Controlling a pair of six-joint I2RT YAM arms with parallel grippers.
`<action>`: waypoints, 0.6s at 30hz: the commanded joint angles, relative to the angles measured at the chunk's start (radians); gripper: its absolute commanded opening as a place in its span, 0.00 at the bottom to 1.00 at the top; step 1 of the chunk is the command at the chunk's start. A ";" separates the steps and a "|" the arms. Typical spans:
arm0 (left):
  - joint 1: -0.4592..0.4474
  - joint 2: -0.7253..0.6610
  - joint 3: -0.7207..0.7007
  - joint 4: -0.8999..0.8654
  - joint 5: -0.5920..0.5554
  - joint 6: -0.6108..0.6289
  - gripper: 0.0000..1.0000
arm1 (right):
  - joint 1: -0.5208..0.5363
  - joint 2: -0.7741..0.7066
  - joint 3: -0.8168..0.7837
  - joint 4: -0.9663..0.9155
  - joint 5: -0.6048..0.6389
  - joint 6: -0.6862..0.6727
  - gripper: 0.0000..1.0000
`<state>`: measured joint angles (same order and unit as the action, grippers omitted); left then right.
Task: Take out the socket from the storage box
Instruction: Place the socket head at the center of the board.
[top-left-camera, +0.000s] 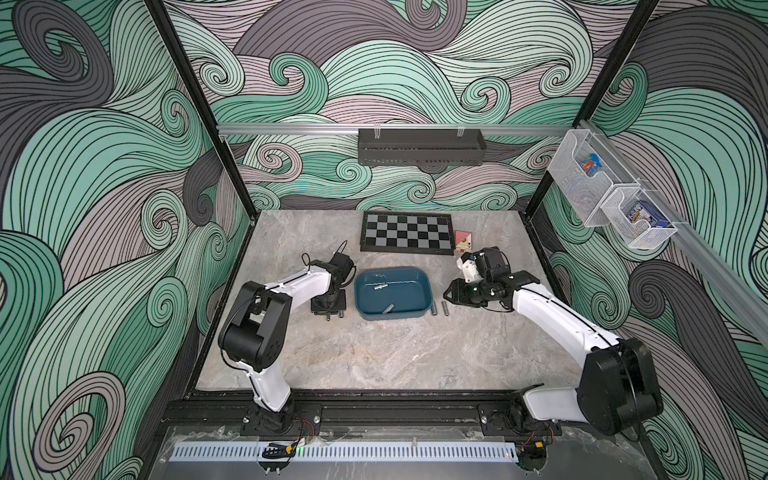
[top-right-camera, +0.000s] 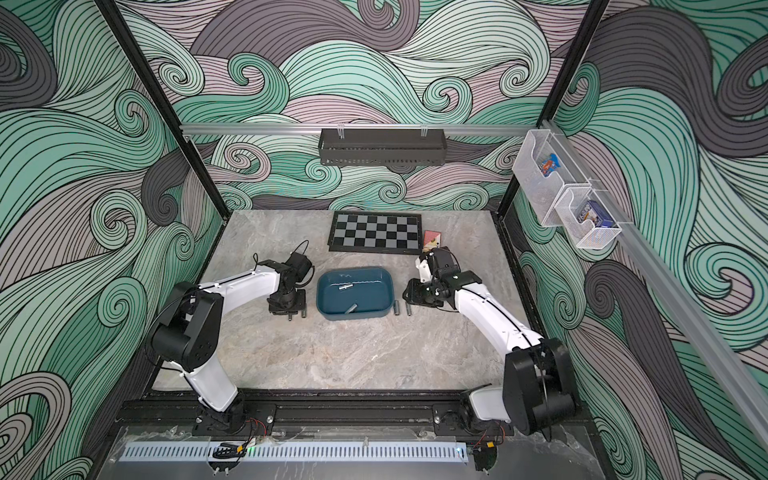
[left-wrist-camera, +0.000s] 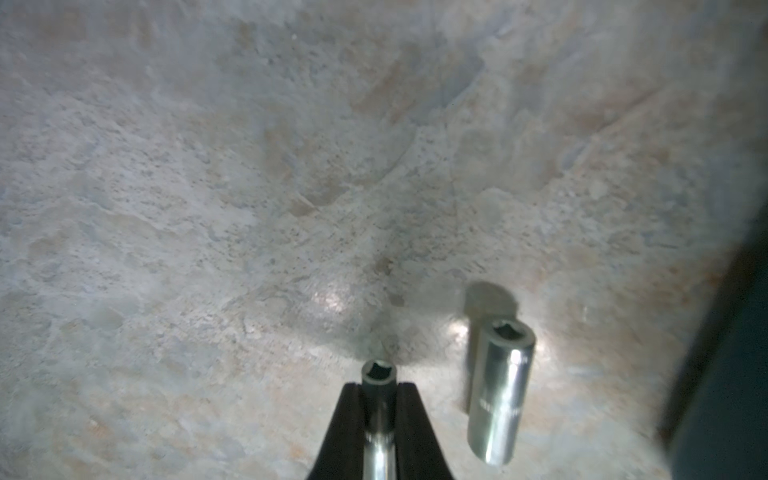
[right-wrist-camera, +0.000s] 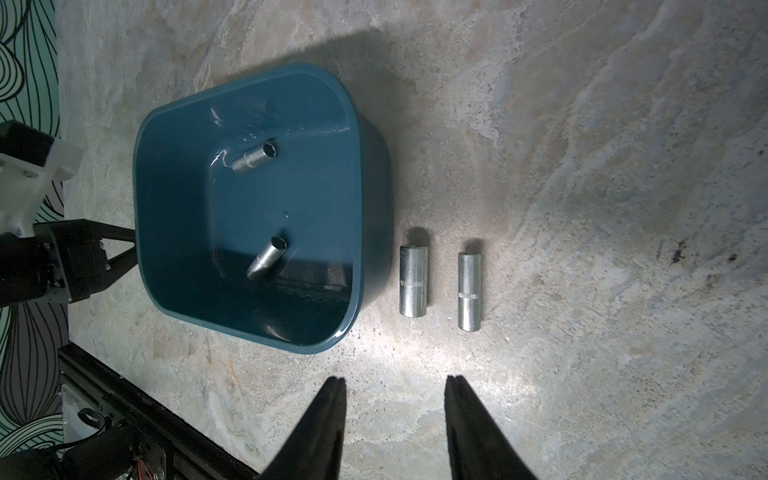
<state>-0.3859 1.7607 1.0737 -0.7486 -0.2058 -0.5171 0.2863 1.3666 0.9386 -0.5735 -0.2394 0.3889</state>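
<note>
Left fingers (left-wrist-camera: 347, 428) clamp a socket (left-wrist-camera: 378, 376) low over the surface (top-left-camera: 374, 353) at the box's (top-left-camera: 430, 291) 9 o'clock, best lowered flat, clear of its neighbour (left-wrist-camera: 500, 390), then released; right fingers (right-wrist-camera: 328, 415) half open, empty.

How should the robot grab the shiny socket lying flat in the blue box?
Probably pinch the flat socket across its round barrel, coming straight down from above. It lies on its side on the storage box floor, so both long sides are exposed, while the box walls would block a sideways reach.
</note>
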 joint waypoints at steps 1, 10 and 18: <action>0.010 0.027 -0.018 0.045 -0.016 0.000 0.04 | -0.004 -0.026 -0.012 0.009 -0.015 0.008 0.43; 0.011 0.045 -0.025 0.068 -0.008 -0.002 0.14 | -0.004 -0.030 -0.016 0.008 -0.007 0.006 0.43; 0.012 0.067 -0.012 0.067 -0.003 0.002 0.22 | -0.004 -0.031 -0.018 0.009 -0.004 0.005 0.43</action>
<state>-0.3805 1.7798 1.0618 -0.6907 -0.2169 -0.5163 0.2863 1.3594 0.9337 -0.5694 -0.2390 0.3889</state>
